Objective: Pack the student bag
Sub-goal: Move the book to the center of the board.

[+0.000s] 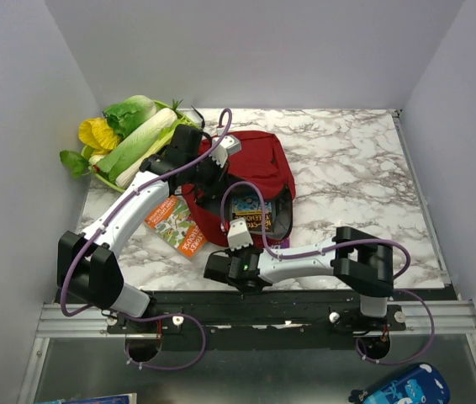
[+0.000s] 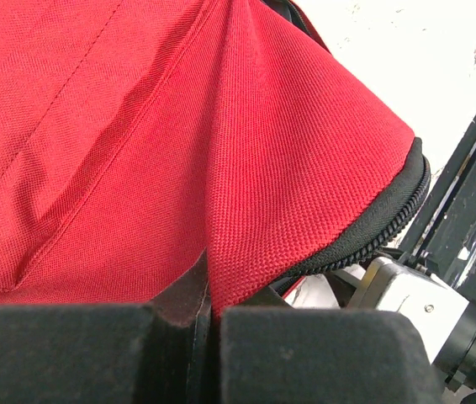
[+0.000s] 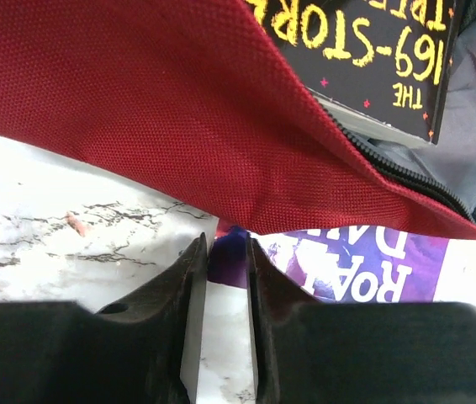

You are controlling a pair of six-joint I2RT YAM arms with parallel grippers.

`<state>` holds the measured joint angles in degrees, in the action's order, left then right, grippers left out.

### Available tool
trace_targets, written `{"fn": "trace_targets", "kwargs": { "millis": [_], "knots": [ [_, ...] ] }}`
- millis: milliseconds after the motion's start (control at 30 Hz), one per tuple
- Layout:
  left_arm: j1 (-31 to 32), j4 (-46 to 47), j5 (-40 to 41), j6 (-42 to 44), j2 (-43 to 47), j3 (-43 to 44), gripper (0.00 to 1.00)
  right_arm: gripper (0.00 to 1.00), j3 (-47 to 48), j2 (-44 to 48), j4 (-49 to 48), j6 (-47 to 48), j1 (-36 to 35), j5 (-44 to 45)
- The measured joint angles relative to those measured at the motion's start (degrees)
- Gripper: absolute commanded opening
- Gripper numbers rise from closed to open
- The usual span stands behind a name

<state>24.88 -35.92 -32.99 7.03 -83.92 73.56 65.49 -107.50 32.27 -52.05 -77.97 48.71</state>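
Lying near the middle of the marble tabletop [image 1: 347, 160] in the top view, the student bag [image 1: 259, 160] was a rounded red backpack with its zipped mouth turned toward the bottom of the frame. The left gripper [image 2: 208, 313] reached in from the left, and its jaws were pressed together on a raised fold of the bag's red cloth, which rose in a ridge from between them in the left wrist view.

A dark book with yellow lettering [image 3: 364, 50] sat inside the open mouth against the grey lining. A purple book [image 3: 364, 265] lay flat on the tabletop, partly under the bag's lower edge. The right gripper [image 3: 227, 248] was low at that edge, its jaws a narrow gap apart, with the purple book's corner showing at their tips; whether they touched it I could not tell.

An orange book [image 1: 175, 225] lay just left of the bag. A green basket [image 1: 169, 108] of leafy vegetables [image 1: 137, 135] stood at the upper left.
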Motion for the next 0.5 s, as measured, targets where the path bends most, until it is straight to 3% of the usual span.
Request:
{"fn": "trace_targets", "kwargs": {
  "millis": [33,67,333,500],
  "knots": [
    [0.0,0.0,0.0,0.0,0.0,0.0,0.00,0.02,0.0,-0.2,-0.1,0.0,0.0,0.0],
    [0.0,0.0,0.0,0.0,0.0,0.0,0.00,0.01,0.0,-0.3,-0.2,-0.1,0.0,0.1],
    [0.0,0.0,0.0,0.0,0.0,-0.1,0.00,0.01,-0.4,1.0,1.4,-3.0,-0.1,1.2],
    [0.0,0.0,0.0,-0.2,0.0,-0.1,0.00,0.01,-1.9,8.2,8.9,-7.3,-2.0,3.0]
  ]
}}
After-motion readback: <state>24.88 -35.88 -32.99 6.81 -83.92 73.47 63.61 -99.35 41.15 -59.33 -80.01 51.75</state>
